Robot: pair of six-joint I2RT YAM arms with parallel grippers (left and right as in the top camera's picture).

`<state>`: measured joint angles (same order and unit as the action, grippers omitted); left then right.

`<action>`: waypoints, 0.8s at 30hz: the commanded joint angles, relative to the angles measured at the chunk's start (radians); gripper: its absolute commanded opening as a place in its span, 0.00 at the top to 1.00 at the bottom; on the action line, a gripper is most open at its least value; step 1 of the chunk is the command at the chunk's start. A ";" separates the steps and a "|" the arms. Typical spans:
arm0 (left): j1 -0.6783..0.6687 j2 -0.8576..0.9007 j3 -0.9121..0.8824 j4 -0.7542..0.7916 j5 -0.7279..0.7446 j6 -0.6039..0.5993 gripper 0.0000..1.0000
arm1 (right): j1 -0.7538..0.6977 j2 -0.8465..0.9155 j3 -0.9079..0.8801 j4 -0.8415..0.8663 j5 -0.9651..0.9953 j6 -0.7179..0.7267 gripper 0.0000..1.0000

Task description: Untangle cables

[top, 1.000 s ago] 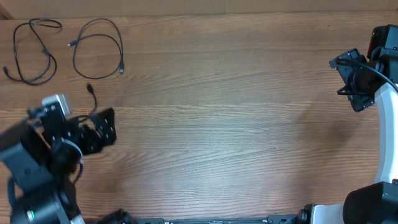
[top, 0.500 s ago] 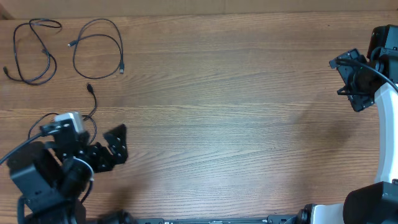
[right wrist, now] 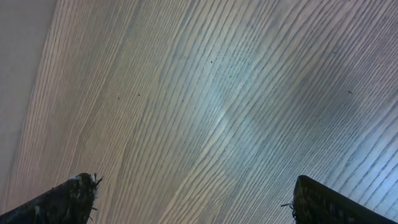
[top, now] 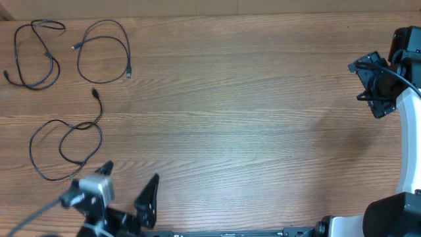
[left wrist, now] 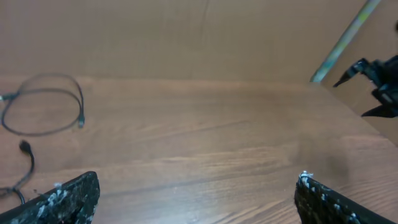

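Observation:
Three thin black cables lie apart on the left of the wooden table (top: pixel 250 118). One cable (top: pixel 34 86) is in the far left corner, a second cable (top: pixel 125 49) loops just right of it, and a third cable (top: pixel 100 112) curls nearer the front. My left gripper (top: pixel 128 181) is open and empty near the front edge, just in front of that third cable. In the left wrist view the second cable (left wrist: pixel 81 106) and the third cable's plug (left wrist: pixel 26 148) show ahead of the left gripper (left wrist: pixel 196 199). My right gripper (top: pixel 358 82) hangs open and empty at the far right, with only bare wood under it (right wrist: pixel 196 199).
The right arm's white body (top: pixel 408 131) and its thicker black wire stand along the right edge. The right gripper (left wrist: pixel 379 87) also shows far off in the left wrist view, beside a pale slanted pole (left wrist: pixel 342 37).
My left arm has drawn back toward the front edge, uncovering the third cable, which stays lying on the table. The right arm has not moved.

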<state>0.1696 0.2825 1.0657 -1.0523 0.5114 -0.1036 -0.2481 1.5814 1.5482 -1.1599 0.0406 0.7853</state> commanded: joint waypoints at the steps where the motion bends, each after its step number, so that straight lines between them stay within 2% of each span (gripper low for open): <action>1: -0.007 -0.085 -0.006 0.001 0.002 0.011 0.01 | -0.002 0.001 0.009 0.003 0.002 0.000 0.00; 13: -0.042 -0.279 -0.002 -0.010 0.002 0.011 0.01 | -0.002 0.001 0.009 0.003 0.002 0.000 0.01; 18: -0.073 -0.278 0.003 -0.081 0.005 0.011 0.01 | -0.002 0.001 0.009 0.003 0.002 0.000 0.00; 24: -0.076 -0.278 0.003 -0.247 0.005 0.011 0.00 | -0.002 0.001 0.009 0.003 0.002 0.000 0.00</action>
<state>0.0975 0.0151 1.0664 -1.2503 0.5117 -0.1009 -0.2481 1.5814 1.5482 -1.1603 0.0406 0.7853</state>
